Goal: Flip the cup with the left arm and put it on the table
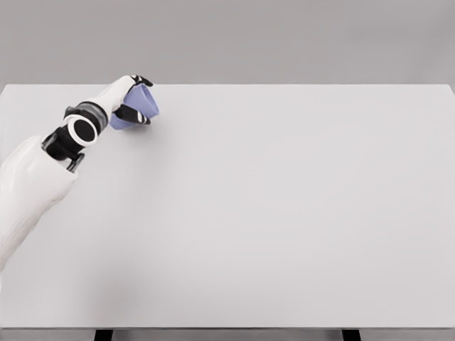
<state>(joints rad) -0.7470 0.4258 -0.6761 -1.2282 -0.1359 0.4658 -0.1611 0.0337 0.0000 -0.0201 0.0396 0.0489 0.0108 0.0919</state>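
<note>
- The left arm (pixel 43 177) comes in from the lower left and reaches to the far left part of the table (pixel 284 213).
- The left hand (pixel 128 99) sits at the arm's far end, near the table's back edge.
- The cup (pixel 140 106) lies tilted within the hand's fingers, just right of the palm.

the cup (pixel 139 106) is plain periwinkle blue, with no pattern. the left robot hand (pixel 128 99) is white with black fingers (pixel 132 114) and a black-and-white ringed wrist. the table (pixel 284 213) is plain pale grey-white.
</note>
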